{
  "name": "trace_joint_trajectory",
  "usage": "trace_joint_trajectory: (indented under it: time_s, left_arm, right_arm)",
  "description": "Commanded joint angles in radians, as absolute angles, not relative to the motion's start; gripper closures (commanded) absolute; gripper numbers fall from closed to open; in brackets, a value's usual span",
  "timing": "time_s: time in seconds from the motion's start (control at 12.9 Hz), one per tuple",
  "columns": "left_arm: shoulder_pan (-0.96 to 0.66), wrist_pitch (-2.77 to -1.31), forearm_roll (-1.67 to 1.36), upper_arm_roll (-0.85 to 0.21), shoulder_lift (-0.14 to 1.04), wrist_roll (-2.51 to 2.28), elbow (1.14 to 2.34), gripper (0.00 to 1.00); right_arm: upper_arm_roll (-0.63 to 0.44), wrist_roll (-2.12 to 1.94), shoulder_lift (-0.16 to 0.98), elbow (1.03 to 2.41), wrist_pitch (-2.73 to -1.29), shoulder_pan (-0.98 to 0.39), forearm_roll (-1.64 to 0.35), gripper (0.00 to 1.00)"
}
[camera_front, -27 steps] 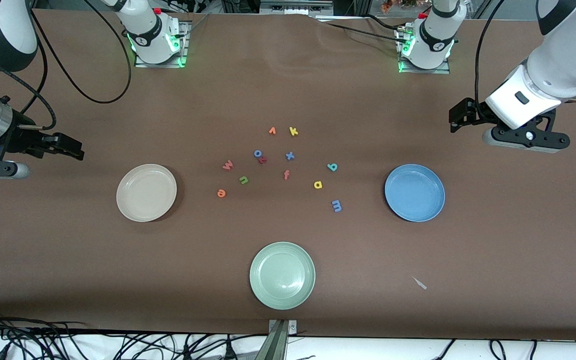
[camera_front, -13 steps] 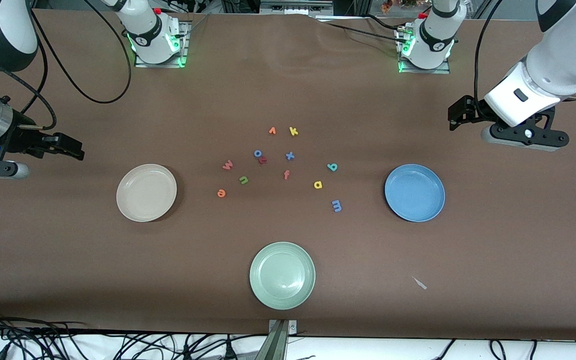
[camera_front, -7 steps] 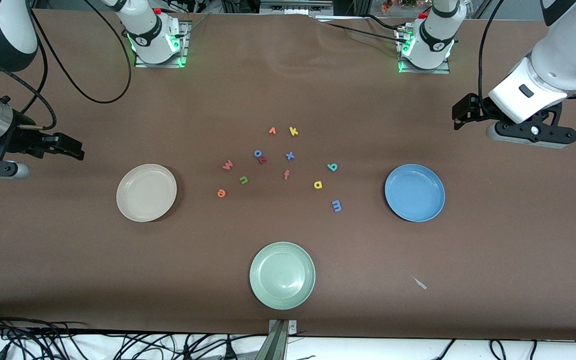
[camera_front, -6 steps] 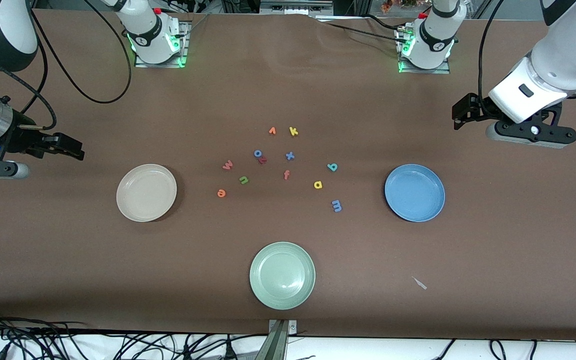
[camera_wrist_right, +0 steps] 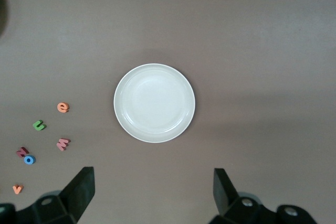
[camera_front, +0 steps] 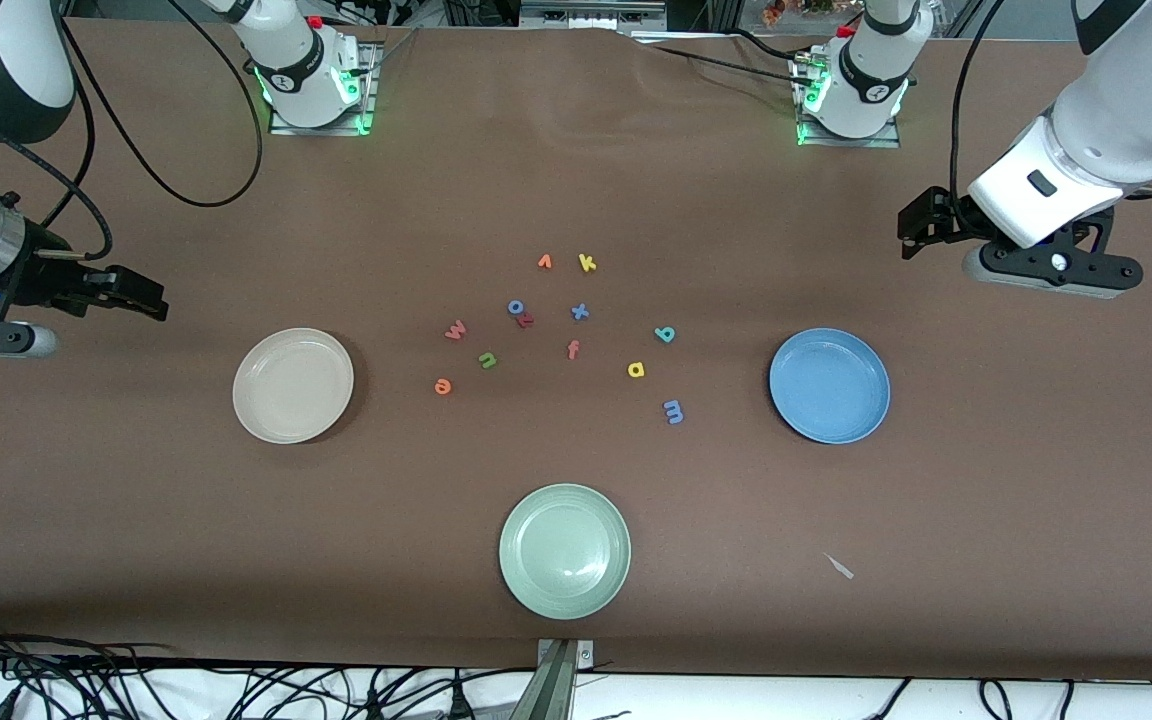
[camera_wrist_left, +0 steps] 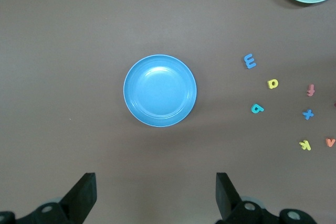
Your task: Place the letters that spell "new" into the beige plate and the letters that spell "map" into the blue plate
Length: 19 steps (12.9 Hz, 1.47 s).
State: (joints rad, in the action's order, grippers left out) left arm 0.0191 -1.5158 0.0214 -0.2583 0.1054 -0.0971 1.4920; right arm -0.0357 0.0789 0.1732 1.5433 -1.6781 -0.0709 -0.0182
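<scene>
Foam letters lie mid-table between two plates. Green "n" [camera_front: 487, 359], orange "e" [camera_front: 443, 386] and pinkish "w" [camera_front: 455, 329] sit toward the beige plate [camera_front: 293, 385], which holds nothing. Blue "m" [camera_front: 673, 411], yellow "a" [camera_front: 636, 369] and teal "p" [camera_front: 665, 334] sit toward the blue plate [camera_front: 829, 386], which also holds nothing. My left gripper [camera_wrist_left: 156, 192] hangs open high over bare table beside the blue plate [camera_wrist_left: 160, 90]. My right gripper [camera_wrist_right: 152, 190] hangs open high over bare table beside the beige plate [camera_wrist_right: 154, 103]. Neither holds anything.
A pale green plate [camera_front: 564, 550] sits near the front edge. Other letters lie among the task's: yellow "k" [camera_front: 587, 263], orange "v" [camera_front: 544, 262], blue "o" [camera_front: 516, 307], blue "x" [camera_front: 580, 312], orange-red "f" [camera_front: 573, 349]. A paper scrap [camera_front: 839, 566] lies nearer the front camera than the blue plate.
My left gripper drifted slightly toward its end of the table and came back. The right arm, plates and letters have not moved.
</scene>
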Motion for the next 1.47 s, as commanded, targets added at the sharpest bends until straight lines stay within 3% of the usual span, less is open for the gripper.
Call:
trace_joint_trajectory:
  time_s: [0.0,0.54,1.01,1.16,1.4]
  left_arm:
    - [0.015,-1.502,0.046,-0.285,0.150,-0.095,1.468,0.00]
    - [0.018,-1.503,0.032,-0.307,0.172,-0.129,1.468,0.00]
    - [-0.014,-1.508,0.029,-0.331,0.224,-0.188,1.468,0.00]
    - [-0.061,-1.555,0.026,-0.331,0.277,-0.299,1.468,0.00]
    - [-0.116,-1.746,0.029,-0.330,0.409,-0.463,1.468,0.00]
  right_arm:
    - [-0.034,0.074,0.173,1.534,-1.674,-0.064,-0.021,0.00]
    - [-0.032,0.068,0.187,1.535,-1.672,-0.066,-0.035,0.00]
    - [-0.026,0.115,0.253,1.532,-1.703,-0.169,-0.087,0.00]
    - [-0.028,0.167,0.284,1.532,-1.732,-0.202,-0.103,0.00]
    - [-0.029,0.257,0.311,1.561,-1.824,-0.285,-0.100,0.00]
